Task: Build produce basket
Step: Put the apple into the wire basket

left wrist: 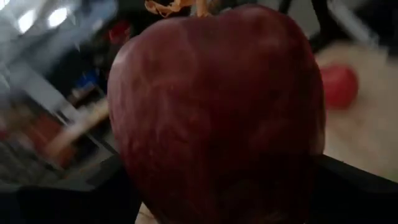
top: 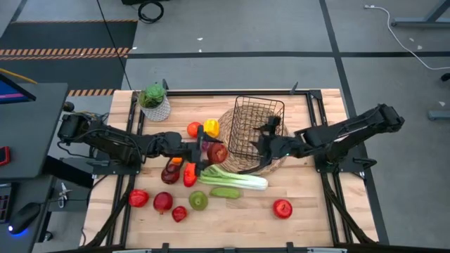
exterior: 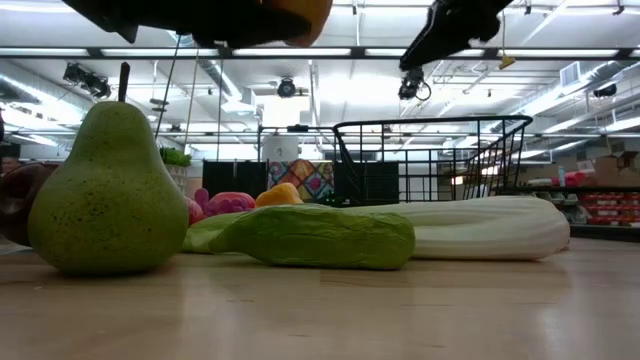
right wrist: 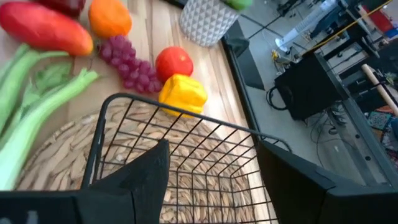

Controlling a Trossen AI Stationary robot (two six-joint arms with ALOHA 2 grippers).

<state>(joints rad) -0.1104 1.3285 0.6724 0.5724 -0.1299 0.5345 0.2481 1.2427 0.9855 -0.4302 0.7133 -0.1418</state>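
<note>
From above, we see the left tool (top: 206, 151) closed around a dark red apple (top: 217, 152) just beside the basket (top: 257, 128), which stands on a woven mat (top: 278, 160) on the surface (top: 309, 211). In the left wrist view the apple (left wrist: 217, 112) looks hard and smooth, so we judge it slippery; a grip across its middle suits it. In the right wrist view the right tool (right wrist: 211, 180) is partly open at the basket rim (right wrist: 180, 115), holding nothing.

Empty black wire basket (top: 257, 126); produce (top: 232, 177) alongside.

Grey floor (top: 232, 28) (striped hazard tape (top: 67, 51)), bright ceiling lights (exterior: 320, 52).
</note>
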